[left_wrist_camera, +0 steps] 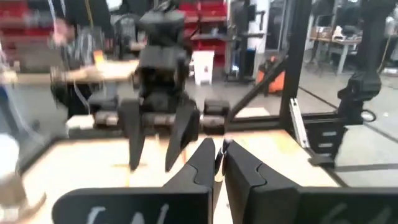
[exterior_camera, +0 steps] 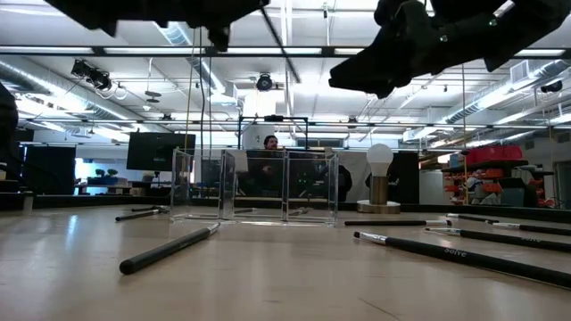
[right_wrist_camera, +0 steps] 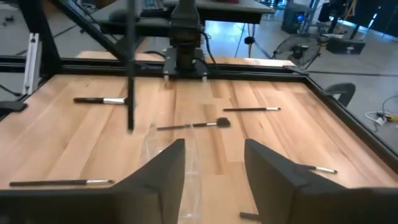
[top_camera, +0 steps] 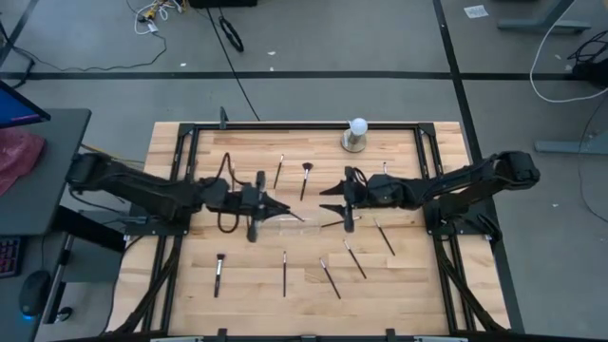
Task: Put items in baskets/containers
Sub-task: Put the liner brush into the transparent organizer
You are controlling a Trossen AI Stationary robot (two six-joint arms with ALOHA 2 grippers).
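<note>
My left gripper [top_camera: 283,209] [left_wrist_camera: 219,155] is shut on a thin dark makeup brush [exterior_camera: 284,45] above the clear plastic tray [exterior_camera: 254,183] [top_camera: 285,224] at mid-table. My right gripper [top_camera: 326,198] [right_wrist_camera: 211,165] hovers open just right of the tray, facing the left gripper, and holds nothing. In the right wrist view the held brush [right_wrist_camera: 130,74] hangs down over the table. Other brushes lie flat on the wood: two beyond the tray [top_camera: 278,171] [top_camera: 306,179], one beside the tray [top_camera: 332,225], and several nearer the front edge [top_camera: 284,273] [top_camera: 219,274] [top_camera: 354,258]. My left gripper pinches the brush between its two fingers, which come level from the table's left; the metal and bristle end shows above the shut fingertips. The brush hangs slanting down below the fingers, lifted clear, its lower end [exterior_camera: 298,80] above the tray.
A white ball on a round metal base [top_camera: 356,133] [exterior_camera: 380,178] stands near the far edge. A black frame [top_camera: 285,124] borders the wooden table. Bare wood lies left of the tray. People and equipment show in the room beyond.
</note>
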